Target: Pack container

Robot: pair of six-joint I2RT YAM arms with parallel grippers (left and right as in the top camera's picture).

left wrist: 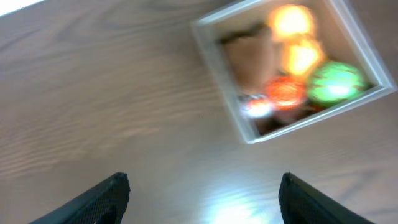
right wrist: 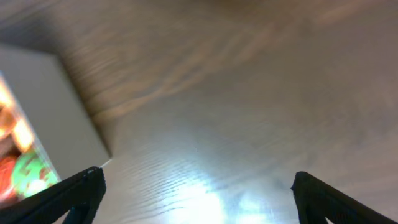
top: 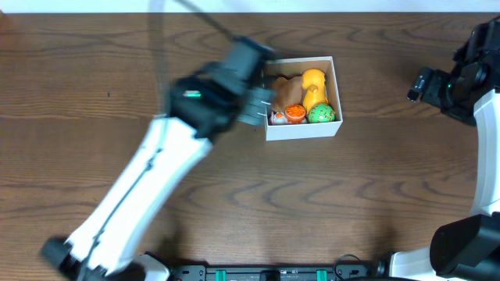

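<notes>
The container (top: 301,129) is a small square white box with a tan-brown inside, at the table's far middle. It holds a brown toy (top: 287,90), a yellow toy (top: 313,83), an orange toy (top: 294,112), a green toy (top: 320,114) and a small white-and-red toy (top: 277,119). The box also shows in the left wrist view (left wrist: 216,67) and at the left edge of the right wrist view (right wrist: 56,106). My left gripper (left wrist: 202,186) is open and empty, just left of the box. My right gripper (right wrist: 199,186) is open and empty, at the far right, away from the box.
The brown wooden table (top: 94,117) carries nothing else. The left arm (top: 148,195) crosses the table's left half diagonally. The right arm (top: 469,86) stands at the right edge.
</notes>
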